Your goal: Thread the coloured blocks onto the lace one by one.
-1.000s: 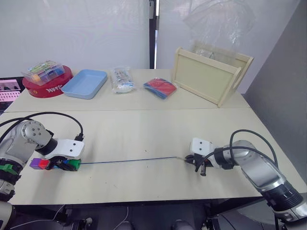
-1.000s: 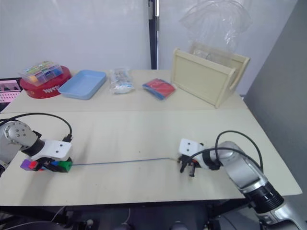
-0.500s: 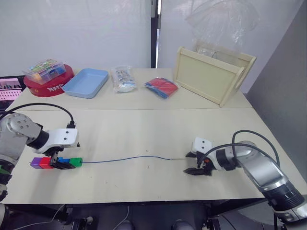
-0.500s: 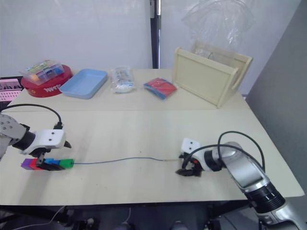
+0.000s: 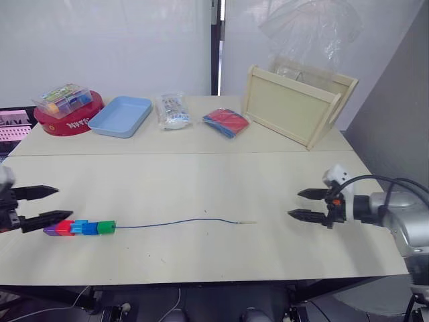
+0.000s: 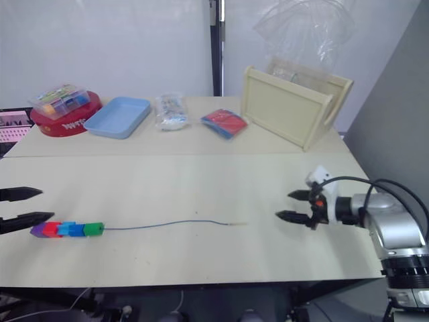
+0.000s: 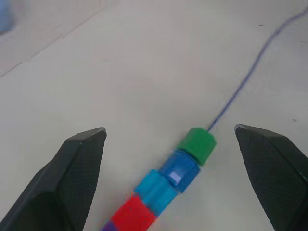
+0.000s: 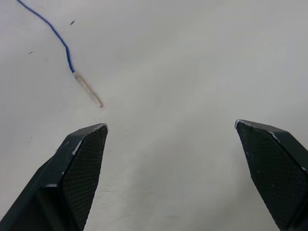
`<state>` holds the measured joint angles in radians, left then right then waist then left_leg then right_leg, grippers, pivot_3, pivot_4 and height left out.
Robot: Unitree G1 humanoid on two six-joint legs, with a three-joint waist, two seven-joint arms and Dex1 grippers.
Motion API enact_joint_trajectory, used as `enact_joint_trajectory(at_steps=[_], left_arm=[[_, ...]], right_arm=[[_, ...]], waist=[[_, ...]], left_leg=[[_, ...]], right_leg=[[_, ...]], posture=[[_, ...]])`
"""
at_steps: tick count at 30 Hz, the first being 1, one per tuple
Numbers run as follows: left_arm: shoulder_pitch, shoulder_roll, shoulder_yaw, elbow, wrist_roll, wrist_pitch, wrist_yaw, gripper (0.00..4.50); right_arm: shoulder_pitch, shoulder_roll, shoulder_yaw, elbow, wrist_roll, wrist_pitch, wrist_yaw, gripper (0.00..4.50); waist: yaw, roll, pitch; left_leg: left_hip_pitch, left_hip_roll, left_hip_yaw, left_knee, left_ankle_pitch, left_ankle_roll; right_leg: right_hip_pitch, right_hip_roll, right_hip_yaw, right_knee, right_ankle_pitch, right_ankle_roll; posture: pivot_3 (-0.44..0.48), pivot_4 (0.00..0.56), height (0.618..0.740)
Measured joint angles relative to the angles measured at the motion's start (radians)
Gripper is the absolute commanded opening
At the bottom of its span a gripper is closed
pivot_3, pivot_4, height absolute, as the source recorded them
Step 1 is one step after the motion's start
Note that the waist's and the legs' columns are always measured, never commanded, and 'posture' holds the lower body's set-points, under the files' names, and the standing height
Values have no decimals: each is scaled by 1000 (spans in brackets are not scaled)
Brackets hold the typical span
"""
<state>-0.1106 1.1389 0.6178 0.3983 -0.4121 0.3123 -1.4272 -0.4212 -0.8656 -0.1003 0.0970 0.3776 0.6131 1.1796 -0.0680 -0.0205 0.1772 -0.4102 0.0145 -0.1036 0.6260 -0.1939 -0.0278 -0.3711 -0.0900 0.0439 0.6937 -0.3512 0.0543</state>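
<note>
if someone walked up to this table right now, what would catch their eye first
Probably the row of coloured blocks lying end to end near the table's front left, purple, red, two blues, then green, with the thin blue lace trailing from the green one toward the middle. Next, the two open hands: the left hand just beside the blocks, the right hand apart from the lace's pale tip.

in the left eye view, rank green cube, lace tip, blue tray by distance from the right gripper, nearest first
From the right gripper:
1. Lace tip, just to its left on the near table.
2. Green cube, at the lace's far left end.
3. Blue tray, far-left back table.
</note>
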Motion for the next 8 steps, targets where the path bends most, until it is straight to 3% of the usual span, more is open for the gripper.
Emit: enact_joint_trajectory(at_steps=[8], left_arm=[[72,-20,72,87,1,-54,114,4500]], right_arm=[[-3,-30,-29,102,0,-62,27,4470]], waist=[[1,0,0]], left_leg=[[0,0,1,0,0,0]], right_leg=[[0,-1,1,0,0,0]], posture=[[0,150,740]])
